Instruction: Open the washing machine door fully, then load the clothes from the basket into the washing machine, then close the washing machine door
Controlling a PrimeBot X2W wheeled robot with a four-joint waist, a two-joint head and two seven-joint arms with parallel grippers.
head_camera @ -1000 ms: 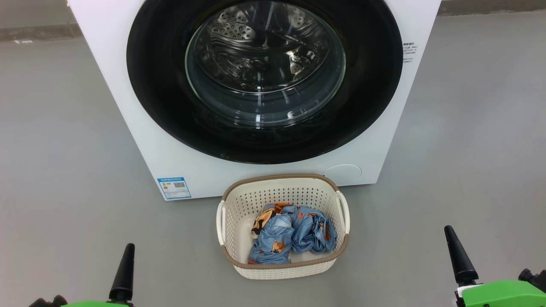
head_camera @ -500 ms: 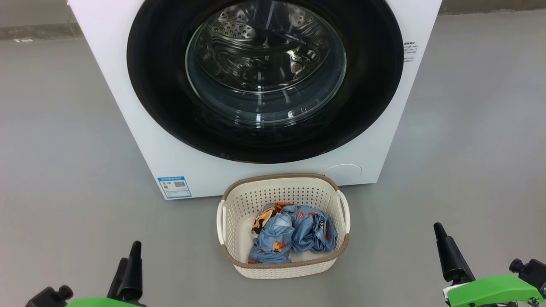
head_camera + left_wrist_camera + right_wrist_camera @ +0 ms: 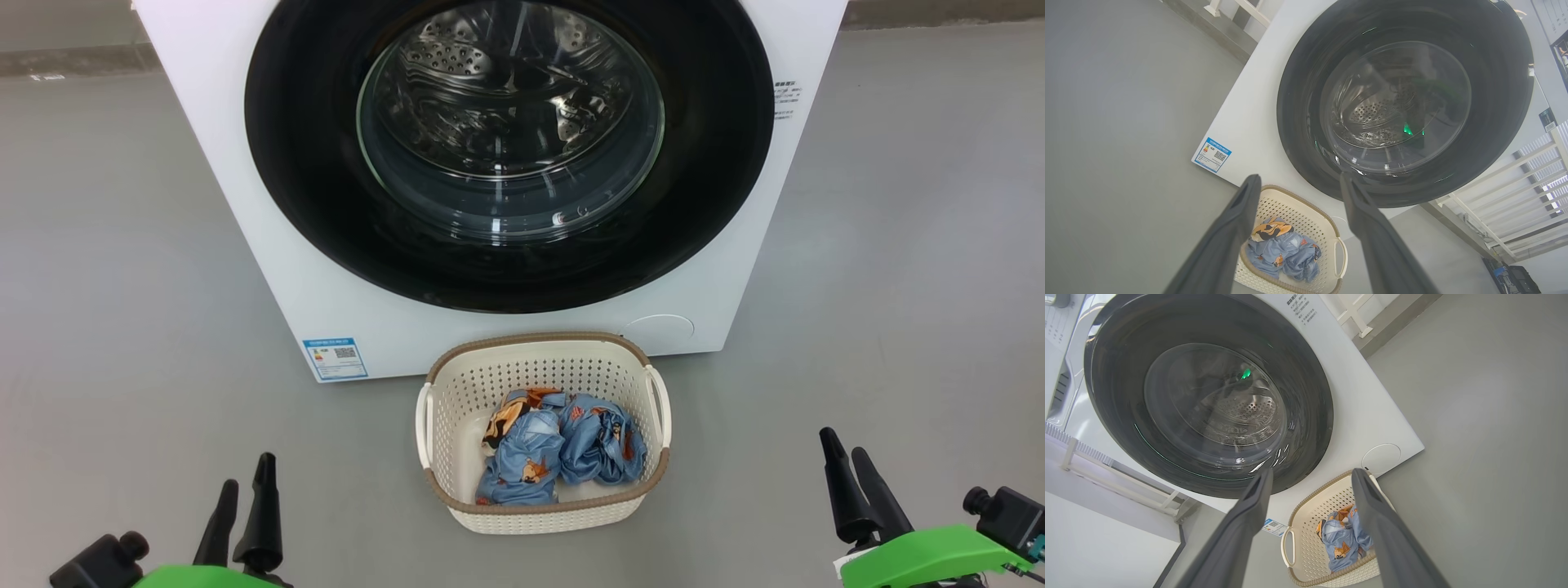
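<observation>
Plainly, the washing machine door [image 3: 510,122] is shut at upper centre, and since the basket [image 3: 539,339] of clothes [image 3: 559,449] sits close below it while the left gripper [image 3: 247,472] and right gripper [image 3: 842,441] hang at the bottom corners, fingers [image 3: 261,514] spread and empty, a reaching arm could knock the basket.

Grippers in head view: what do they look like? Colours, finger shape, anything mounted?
Left gripper and right gripper match: two long black fingers tapering to narrow tips, on a bright green housing, with a small black cylindrical module beside each. Close up, the fingers look matte dark grey.
</observation>
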